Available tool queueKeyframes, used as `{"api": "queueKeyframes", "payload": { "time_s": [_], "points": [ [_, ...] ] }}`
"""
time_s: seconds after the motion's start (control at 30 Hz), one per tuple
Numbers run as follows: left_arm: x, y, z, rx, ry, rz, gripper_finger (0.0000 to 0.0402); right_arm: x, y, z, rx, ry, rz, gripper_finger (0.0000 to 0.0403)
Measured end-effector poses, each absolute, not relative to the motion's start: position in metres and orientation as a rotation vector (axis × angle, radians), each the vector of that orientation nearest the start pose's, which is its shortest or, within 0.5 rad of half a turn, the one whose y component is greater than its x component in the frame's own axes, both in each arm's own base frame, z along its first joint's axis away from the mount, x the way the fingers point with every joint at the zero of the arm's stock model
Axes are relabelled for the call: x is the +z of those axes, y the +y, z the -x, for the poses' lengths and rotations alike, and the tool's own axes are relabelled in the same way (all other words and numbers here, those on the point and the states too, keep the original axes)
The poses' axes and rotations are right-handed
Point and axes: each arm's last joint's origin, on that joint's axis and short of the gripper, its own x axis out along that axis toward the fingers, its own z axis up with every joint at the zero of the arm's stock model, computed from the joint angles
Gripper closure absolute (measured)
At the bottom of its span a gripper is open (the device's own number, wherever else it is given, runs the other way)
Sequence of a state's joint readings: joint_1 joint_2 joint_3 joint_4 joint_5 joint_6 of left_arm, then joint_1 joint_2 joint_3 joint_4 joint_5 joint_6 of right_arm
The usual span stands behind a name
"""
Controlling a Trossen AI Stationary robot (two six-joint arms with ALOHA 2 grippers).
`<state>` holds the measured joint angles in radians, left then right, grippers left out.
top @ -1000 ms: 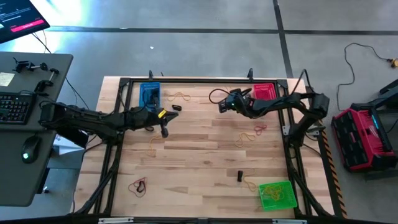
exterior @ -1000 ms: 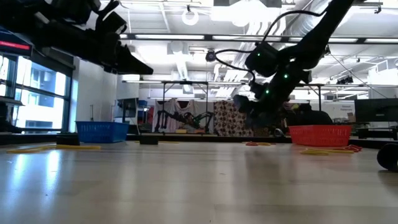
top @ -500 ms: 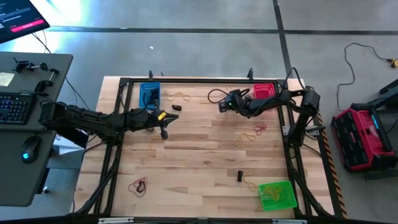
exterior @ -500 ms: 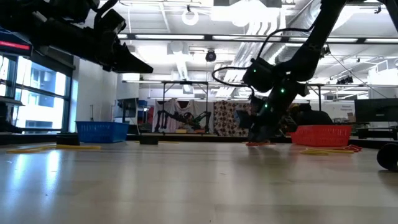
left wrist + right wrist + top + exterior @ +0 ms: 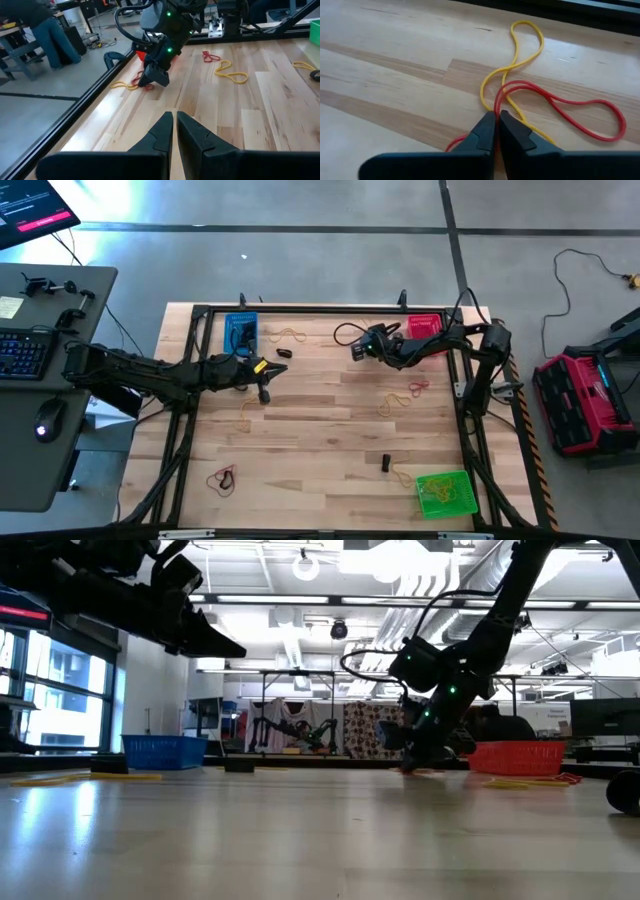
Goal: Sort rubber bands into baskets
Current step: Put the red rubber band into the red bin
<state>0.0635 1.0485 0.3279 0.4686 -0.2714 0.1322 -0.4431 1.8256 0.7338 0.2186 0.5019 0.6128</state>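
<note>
My right gripper point(image 5: 356, 350) is down at the table's far middle, shut on a red rubber band point(image 5: 580, 112) that lies tangled with a yellow one point(image 5: 520, 50). The left wrist view shows it too, tips on the wood point(image 5: 152, 80). My left gripper point(image 5: 268, 370) hangs shut above the table's left half, holding nothing point(image 5: 175, 120). The blue basket point(image 5: 242, 332) stands at the far left, the red basket point(image 5: 424, 327) at the far right, the green basket point(image 5: 443, 493) at the near right. Loose bands lie flat on the wood. My right gripper pinches the red band's strands point(image 5: 501, 100) between its two fingertips, slanting down from the table's right. The band lies slack on the wood. The yellow band point(image 5: 512, 107) runs right beside the tips; whether it is caught too, I cannot tell.
More bands lie scattered: yellow by the blue basket point(image 5: 292, 334), red and yellow at mid right point(image 5: 405, 393), yellow at mid left point(image 5: 245, 415), red and black at near left point(image 5: 222, 478), yellow by the green basket point(image 5: 402, 475). Small black pieces point(image 5: 282, 353) point(image 5: 385, 462) sit on the wood.
My right gripper has sunk from above the table to the wood at the far middle, and its fingers have closed on the tangled bands there.
</note>
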Motion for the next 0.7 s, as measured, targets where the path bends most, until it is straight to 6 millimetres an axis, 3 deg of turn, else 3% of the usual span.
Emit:
{"api": "queueKeyframes", "payload": {
  "time_s": [0.37,0.7],
  "points": [
    [0.192,0.021,-0.204,0.316,0.273,-0.156,0.0387,0.101,-0.144,-0.282,-1.082,0.612,-0.496,0.0401],
    [0.192,0.021,-0.204,0.317,0.272,-0.147,0.0387,0.138,-0.140,-0.320,-1.015,0.681,-0.370,0.0401]
  ]
}}
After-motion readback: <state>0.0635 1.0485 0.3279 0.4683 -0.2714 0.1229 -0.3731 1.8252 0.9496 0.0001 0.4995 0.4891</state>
